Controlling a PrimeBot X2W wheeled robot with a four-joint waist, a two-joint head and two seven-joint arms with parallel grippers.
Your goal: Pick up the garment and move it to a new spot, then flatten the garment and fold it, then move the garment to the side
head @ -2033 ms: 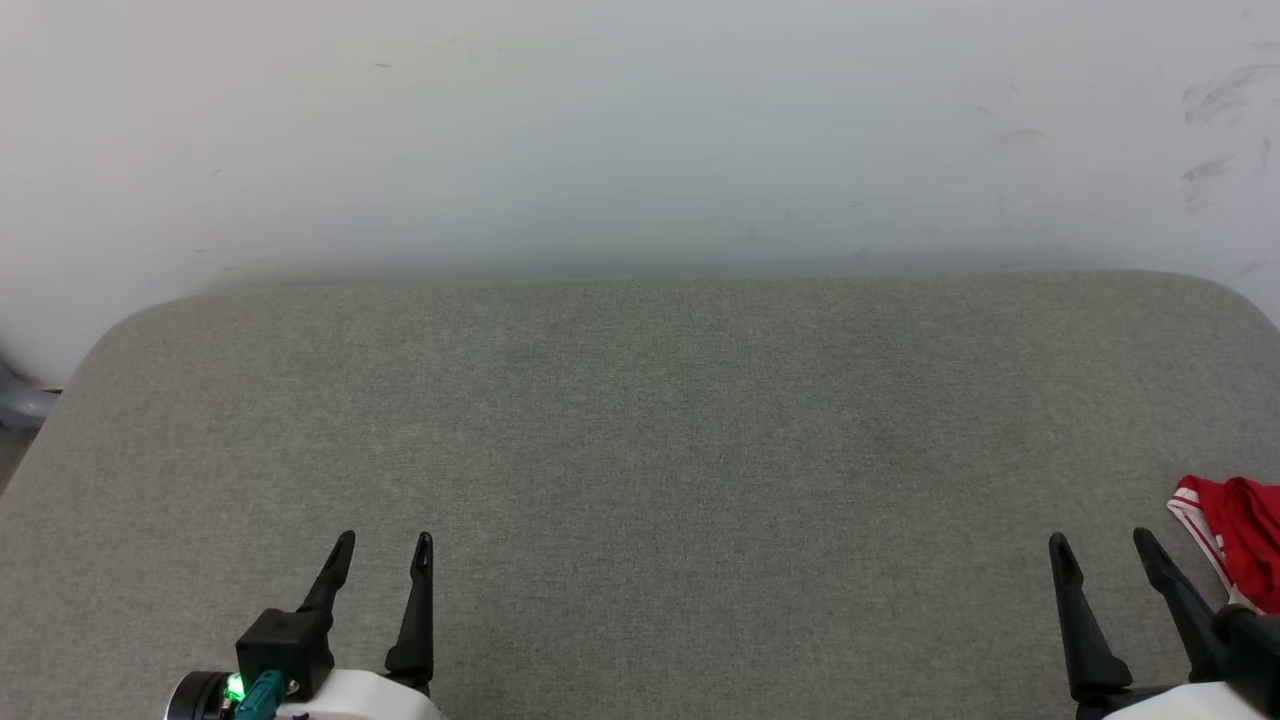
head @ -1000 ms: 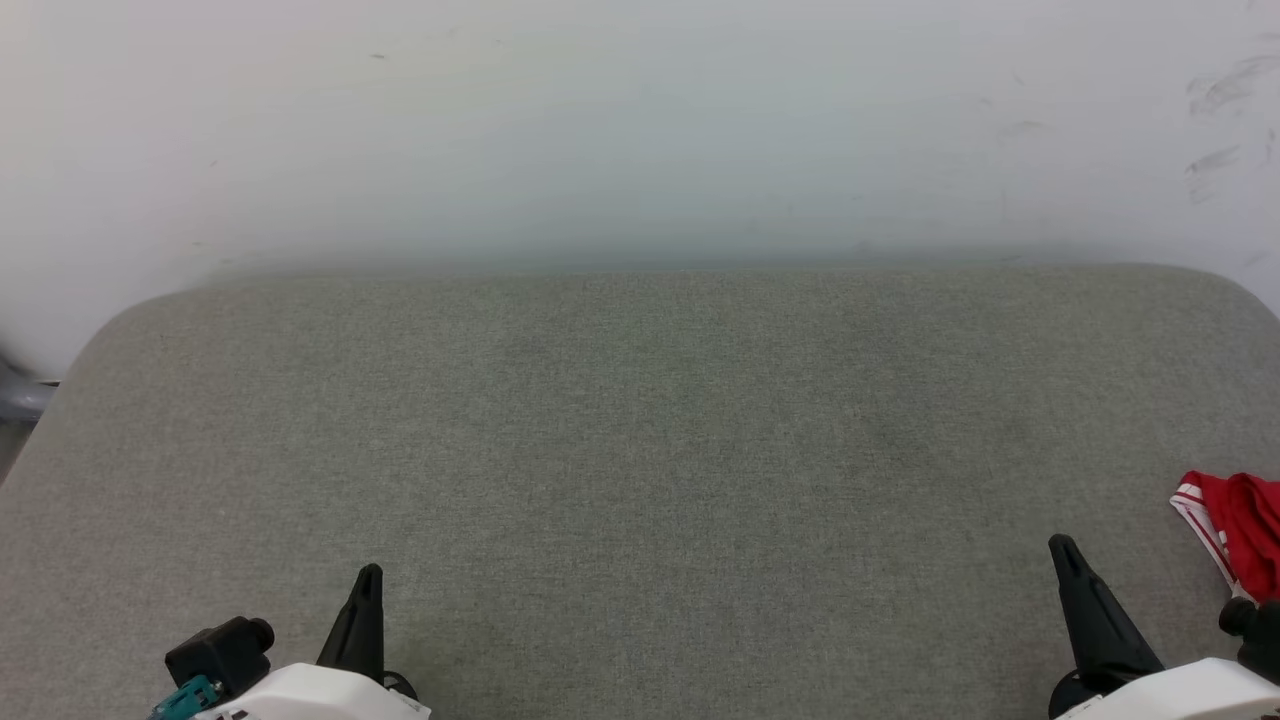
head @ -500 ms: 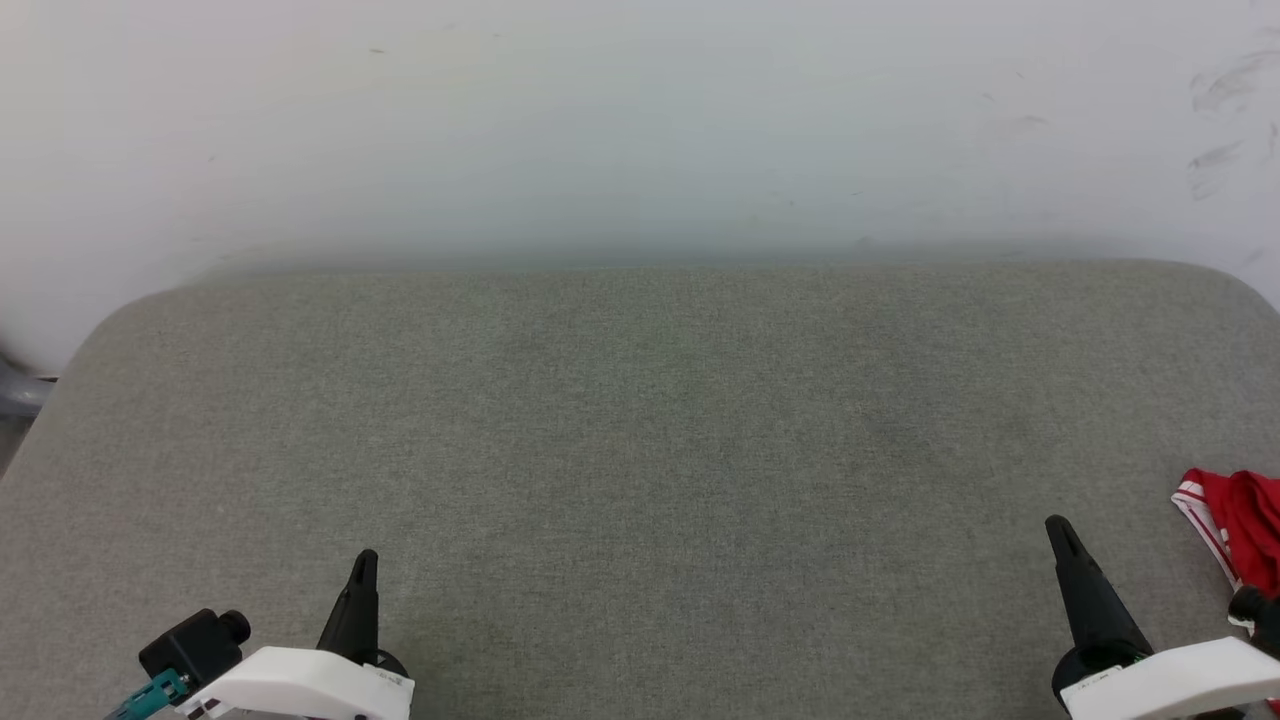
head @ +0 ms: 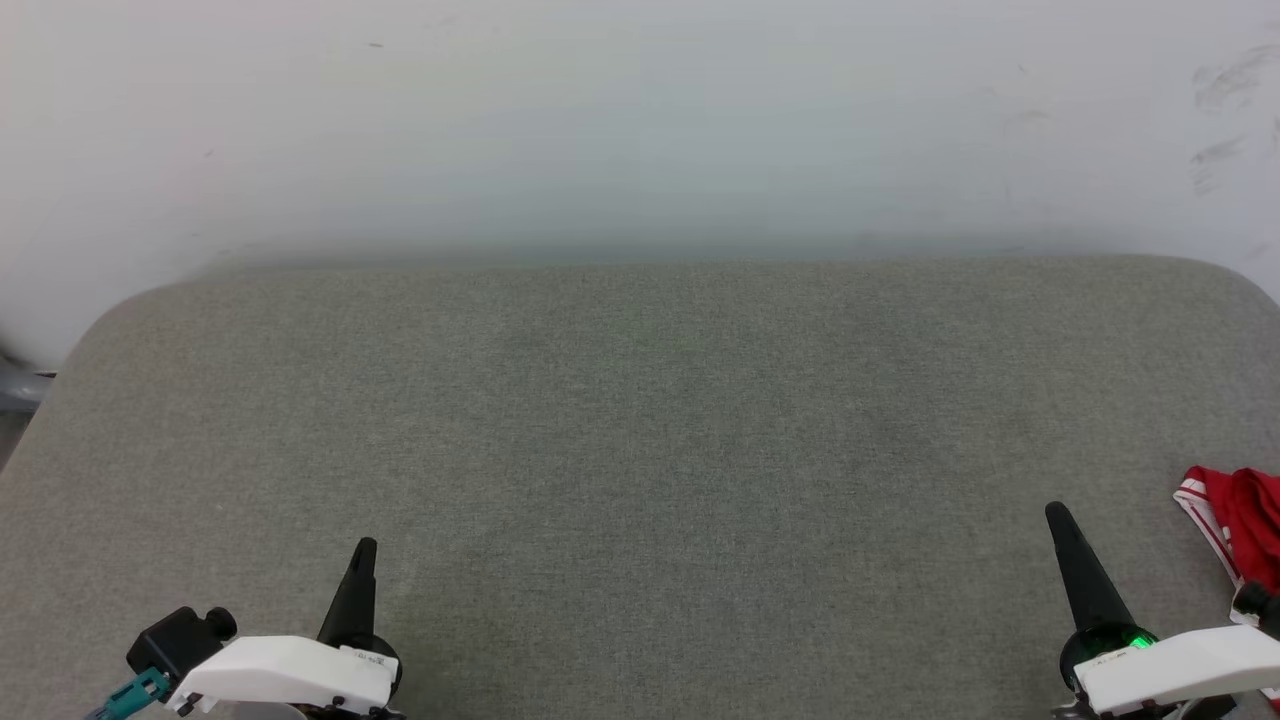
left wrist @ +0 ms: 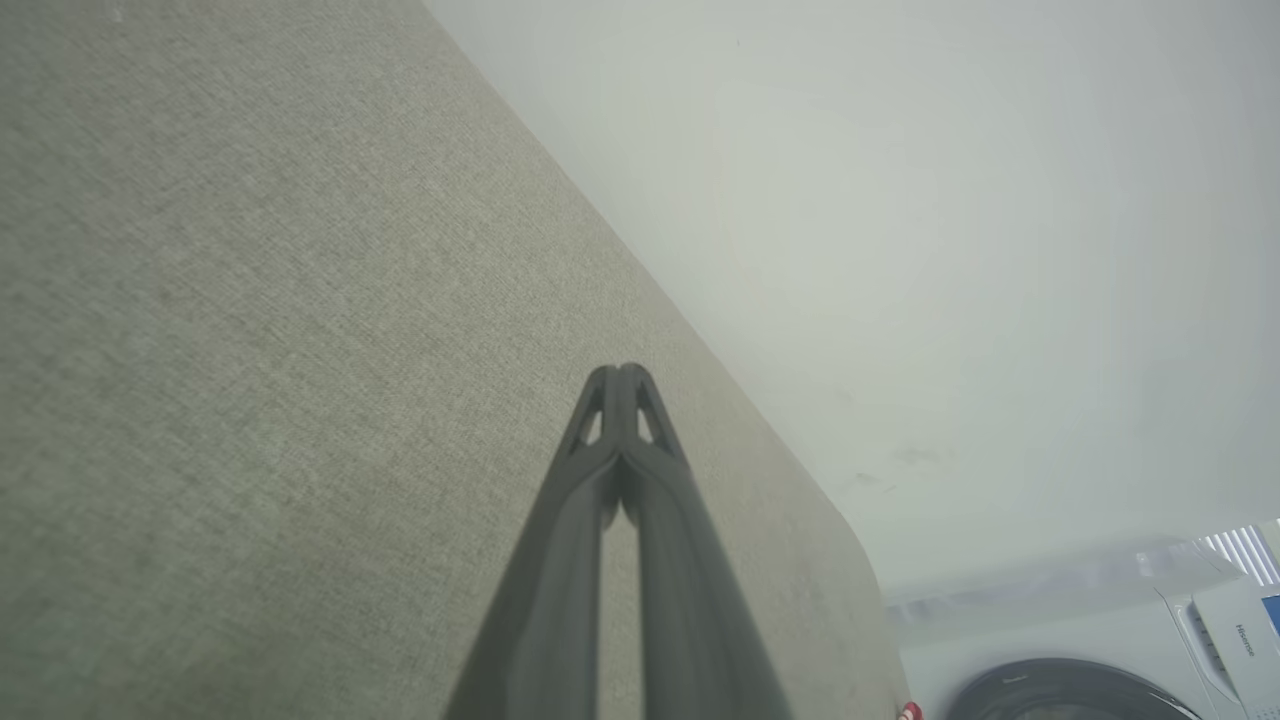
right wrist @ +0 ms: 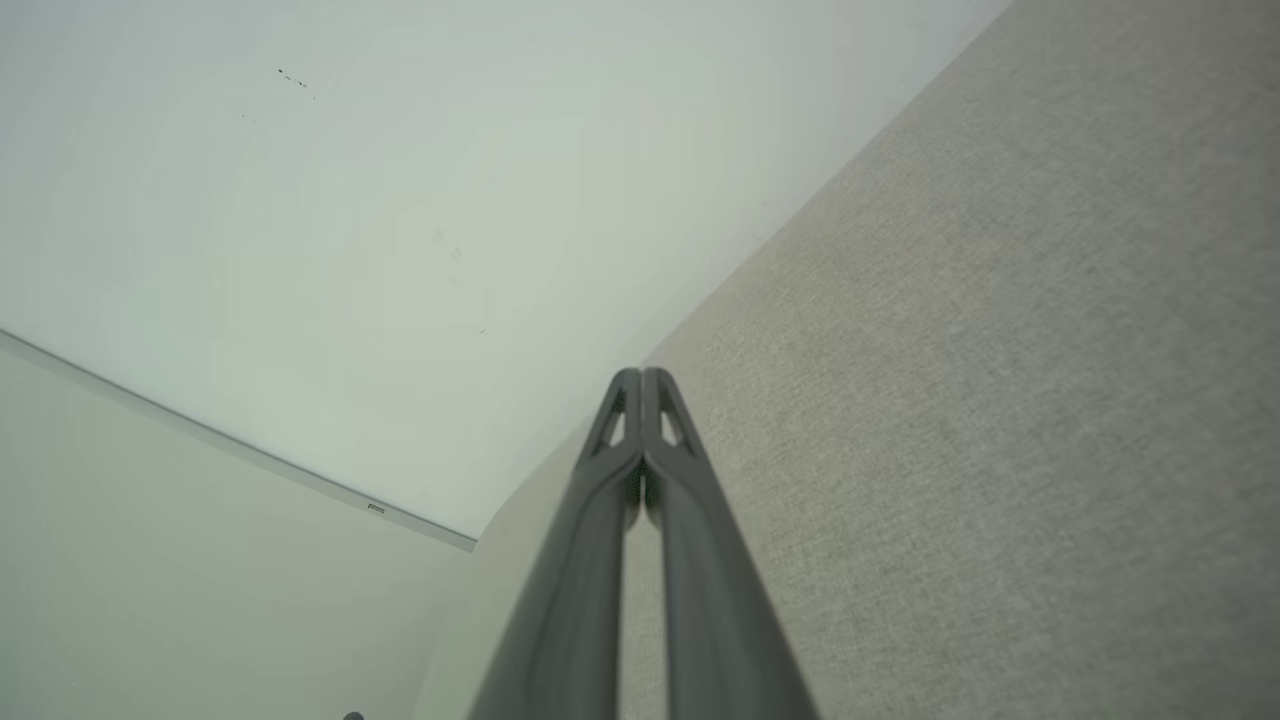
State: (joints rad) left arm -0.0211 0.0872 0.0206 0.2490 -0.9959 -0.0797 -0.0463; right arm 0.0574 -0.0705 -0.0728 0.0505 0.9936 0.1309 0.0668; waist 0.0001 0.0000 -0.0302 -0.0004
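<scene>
The left hand (head: 362, 552) and the right hand (head: 1056, 516) are both fully closed and empty, with the fingers of each pressed together tip to tip. They sit at the near left and near right of the grey fabric-covered table (head: 640, 420). The garment (head: 1238, 520), red with red-white striped trim, lies bunched on the table at the right edge of the head view, near the right hand and apart from its fingertips.

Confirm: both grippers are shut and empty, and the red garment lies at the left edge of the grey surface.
Wrong side. The head view shows the garment at the right edge of the grey surface, by the right gripper. It and the left gripper are shut and empty.
</scene>
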